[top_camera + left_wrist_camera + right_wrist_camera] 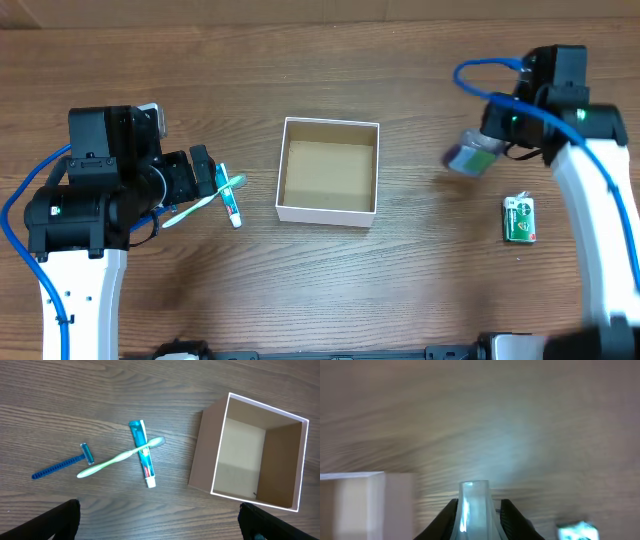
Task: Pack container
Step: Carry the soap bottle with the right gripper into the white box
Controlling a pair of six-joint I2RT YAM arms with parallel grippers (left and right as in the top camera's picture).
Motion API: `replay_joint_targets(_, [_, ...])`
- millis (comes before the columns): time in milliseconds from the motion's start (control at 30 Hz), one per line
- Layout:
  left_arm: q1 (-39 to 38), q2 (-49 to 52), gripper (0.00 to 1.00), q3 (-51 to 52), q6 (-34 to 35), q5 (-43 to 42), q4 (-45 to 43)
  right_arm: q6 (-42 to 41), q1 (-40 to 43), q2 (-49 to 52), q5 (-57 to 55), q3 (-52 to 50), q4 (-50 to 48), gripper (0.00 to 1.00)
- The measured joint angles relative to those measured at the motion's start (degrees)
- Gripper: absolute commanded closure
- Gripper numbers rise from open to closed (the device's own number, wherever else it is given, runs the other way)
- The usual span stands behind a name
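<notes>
The container (329, 211), a small white box with a brown inside, sits open and empty at the table's middle; it also shows in the left wrist view (202, 455) and blurred in the right wrist view (355, 505). My right gripper (478, 150) is shut on a clear plastic bottle (475, 510), held above the table to the right of the container. My left gripper (208, 180) is open and empty beside a green toothbrush (117, 460) lying across a small toothpaste tube (142, 455). A blue razor (62, 463) lies left of them.
A green and white packet (519, 219) lies on the table at the right, beside my right arm; it shows blurred in the right wrist view (576, 531). The table is wood-grained.
</notes>
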State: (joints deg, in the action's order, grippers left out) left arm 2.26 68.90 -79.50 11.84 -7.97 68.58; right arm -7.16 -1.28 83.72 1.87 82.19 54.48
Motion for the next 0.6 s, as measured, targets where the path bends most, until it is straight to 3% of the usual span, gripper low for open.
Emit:
replay_joint_targets(267, [0.00, 0.00, 0.00, 0.00, 0.00, 0.00, -0.02, 1.20, -24.61, -10.51, -1.88, 1.22, -6.54, 0.96])
replay_joint_targets(433, [0.00, 0.00, 0.00, 0.00, 0.02, 0.00, 0.00, 1.18, -35.89, -5.99, -8.33, 1.22, -9.01, 0.96])
replay_joint_targets(600, [0.00, 0.00, 0.00, 0.00, 0.02, 0.00, -0.02, -0.52, -39.01, 3.82, -11.91, 1.22, -13.66, 0.96])
